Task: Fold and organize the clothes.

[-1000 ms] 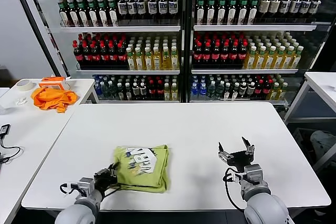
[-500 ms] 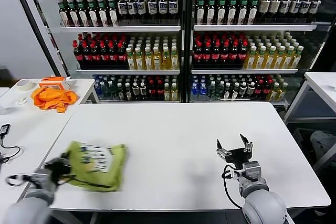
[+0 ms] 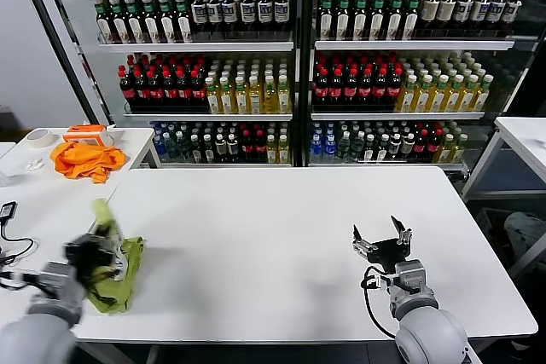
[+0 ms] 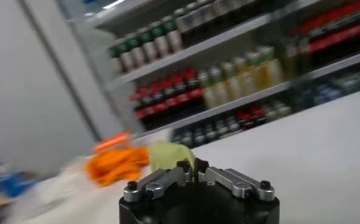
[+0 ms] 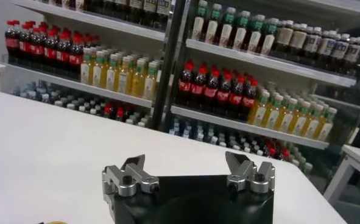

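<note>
At table's left edge, left pincer [image 3: 101, 255] clamps T-shirt [image 3: 119, 272] — right pincer [image 3: 381, 240] agape.

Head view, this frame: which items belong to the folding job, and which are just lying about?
Part of the job:
- lime T-shirt, bunched at the table's left edge
- left pincer, shut on it
- right pincer, open, idle above the table

Just lying about:
- orange cloth on the side table
- tape roll
- shelved bottles

Right end effector [image 5: 189, 176] open over white table [image 5: 39, 146], bottle shelves [image 5: 240, 79] behind.
</note>
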Robot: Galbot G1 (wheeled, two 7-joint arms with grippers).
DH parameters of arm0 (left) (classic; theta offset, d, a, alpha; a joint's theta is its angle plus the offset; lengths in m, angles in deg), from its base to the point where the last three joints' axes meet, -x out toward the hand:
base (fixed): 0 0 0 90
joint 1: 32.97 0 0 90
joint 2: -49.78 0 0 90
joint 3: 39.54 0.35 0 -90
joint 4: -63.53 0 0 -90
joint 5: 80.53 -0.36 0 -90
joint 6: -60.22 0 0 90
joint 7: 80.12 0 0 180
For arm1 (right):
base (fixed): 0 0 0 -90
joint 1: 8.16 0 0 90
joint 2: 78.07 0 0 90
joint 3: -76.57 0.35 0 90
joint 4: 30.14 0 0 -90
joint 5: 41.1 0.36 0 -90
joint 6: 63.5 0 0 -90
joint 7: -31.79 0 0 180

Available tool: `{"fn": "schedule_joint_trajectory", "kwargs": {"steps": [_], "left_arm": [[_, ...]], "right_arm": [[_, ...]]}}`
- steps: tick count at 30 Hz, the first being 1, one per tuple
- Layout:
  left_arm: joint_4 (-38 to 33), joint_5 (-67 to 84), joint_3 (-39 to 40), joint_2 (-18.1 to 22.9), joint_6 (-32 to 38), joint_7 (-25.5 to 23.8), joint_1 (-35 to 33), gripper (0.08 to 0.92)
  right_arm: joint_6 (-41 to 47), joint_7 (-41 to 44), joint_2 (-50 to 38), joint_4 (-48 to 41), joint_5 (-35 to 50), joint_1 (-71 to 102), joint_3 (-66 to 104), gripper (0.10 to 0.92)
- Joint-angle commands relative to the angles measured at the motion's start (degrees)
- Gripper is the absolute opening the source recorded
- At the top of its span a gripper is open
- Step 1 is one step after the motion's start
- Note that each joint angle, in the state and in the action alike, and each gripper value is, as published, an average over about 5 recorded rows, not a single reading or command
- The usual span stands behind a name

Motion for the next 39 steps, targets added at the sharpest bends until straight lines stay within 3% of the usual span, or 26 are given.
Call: {"fn": "schedule_joint_trajectory", "kwargs": {"steps": [1,12,18,26,30,35,39], "left_arm": [[-5.15,-3.88,27.33,9.41,4.32,-1.45,3.27,0.108],[3.62,2.36,31.82,13.60,6.46,-0.93,8.81,0.135],[1.04,4.68,31.31,13.79,8.63,-1.47,8.42,0.295],[-0.07,0.76,15.87,6.58,12.99,-2.29,5.62,0.546],[1.66,-0.37,8.28,4.40,14.44,-2.17,2.89,0.658],[1.38,-0.22,4.70,4.26,14.60,-1.92,0.43,0.790],[1.35,-0.67,4.77,5.06,14.64,-1.85,-0.17,0.820]], "right_arm": [[0.26,-0.12,0.12,0.54,-0.07,-0.09,0.00,0.823],[0.99,-0.12,-0.21,0.88,-0.03,-0.81,-0.11,0.823],[2.35,0.57,-0.55,0.16,2.56,-2.22,-1.55,0.823],[4.00,2.16,-0.47,0.24,18.78,-4.50,-10.89,0.823],[4.02,3.96,-0.28,-1.88,18.92,-6.84,-19.50,0.823],[4.06,6.26,0.33,-5.88,18.69,-9.94,-25.79,0.823],[4.07,7.44,0.44,-8.06,19.03,-11.22,-27.10,0.823]]}}
